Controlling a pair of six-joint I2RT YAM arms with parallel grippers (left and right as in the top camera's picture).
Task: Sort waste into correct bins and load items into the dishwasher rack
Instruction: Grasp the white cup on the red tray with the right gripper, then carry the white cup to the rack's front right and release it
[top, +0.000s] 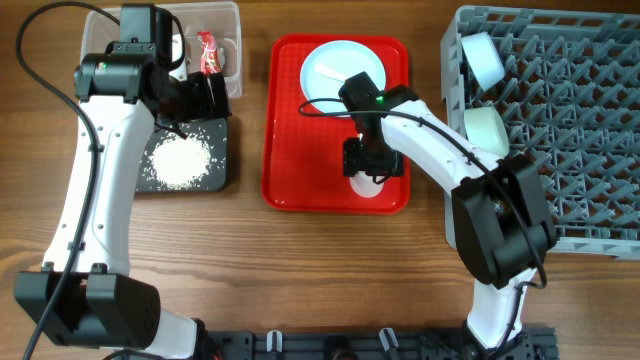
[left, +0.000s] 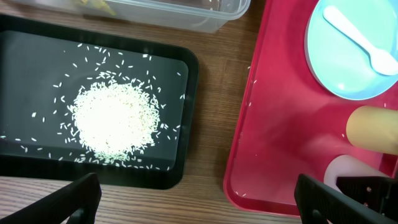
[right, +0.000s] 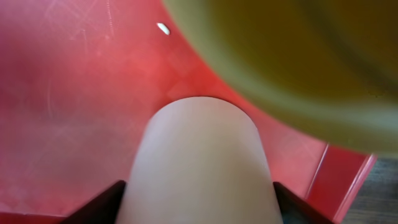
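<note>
Right wrist view: the right claw (right: 198, 208) straddles the white cup (right: 199, 155), a finger either side; whether it grips yet I cannot tell. Just beyond is the yellow cup (right: 298, 62), both on the red tray (right: 74, 93). Picking up this white cup seems the step in hand. Next comes a firm squeeze, a lift, then carriage to the dishwasher rack (top: 570, 120), well off to the claw's right. The left claw (left: 199, 205) hangs wide open.

Left hand (left: 208, 202), jaws spread wide; right hand (top: 365, 165) pointed down, jaws seemingly partway in.
</note>
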